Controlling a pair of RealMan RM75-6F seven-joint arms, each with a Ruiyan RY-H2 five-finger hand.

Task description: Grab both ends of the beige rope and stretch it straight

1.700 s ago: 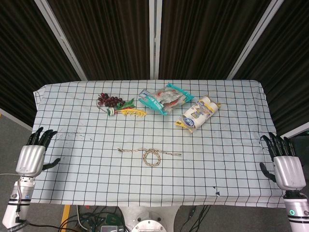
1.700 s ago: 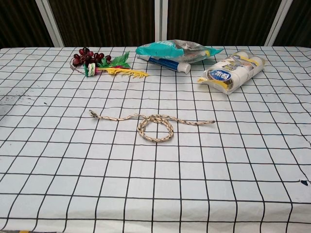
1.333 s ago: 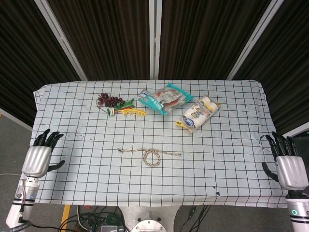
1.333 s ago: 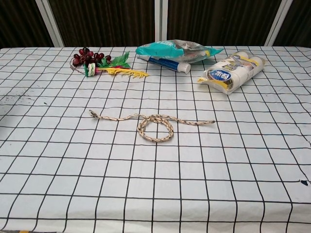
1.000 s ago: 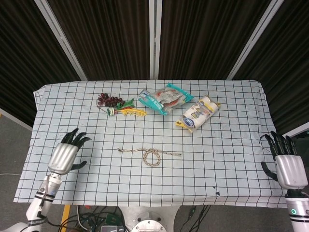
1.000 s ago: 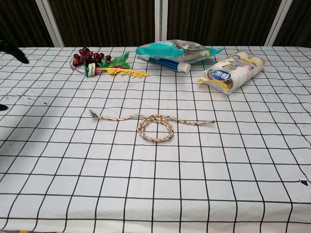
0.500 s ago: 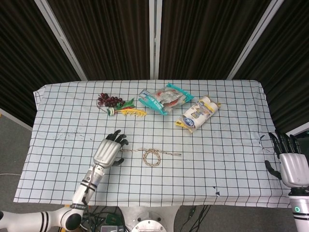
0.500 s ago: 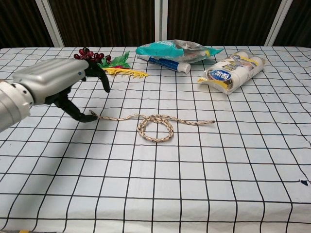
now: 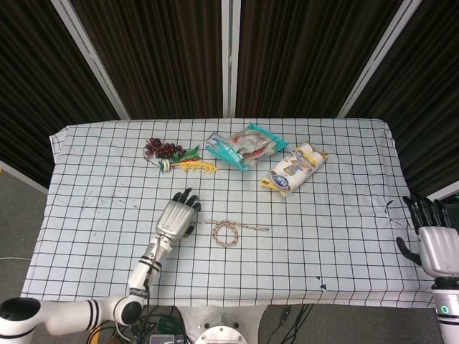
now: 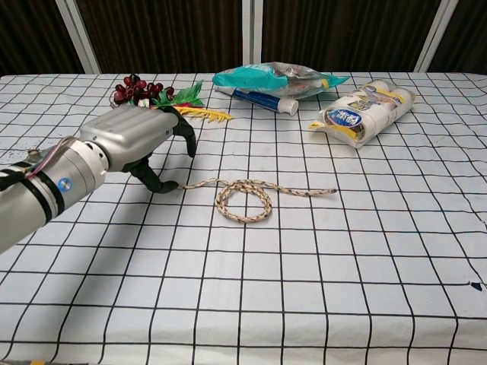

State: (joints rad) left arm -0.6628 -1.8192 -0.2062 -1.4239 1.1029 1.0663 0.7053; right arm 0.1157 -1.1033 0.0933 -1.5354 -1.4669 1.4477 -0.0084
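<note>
Left hand over rope's left end, right hand idle off the right edge.

Table (image 9: 344, 244) carried a checked cloth. Left hand (image 9: 176, 216) hung over the middle, fingers (image 10: 185, 134) curled down and apart, thumb tip at the left end of the beige rope (image 10: 247, 194); couldn't tell if it pinched yet. Right hand (image 9: 438, 245) sat just past the near right corner, fingers spread, holding nothing. Rope lay mid-table with one loop, right end free. Along the far edge: teal bag (image 9: 244, 146), white pack (image 9: 294, 168), grape-and-leaf bundle (image 9: 176, 156).
</note>
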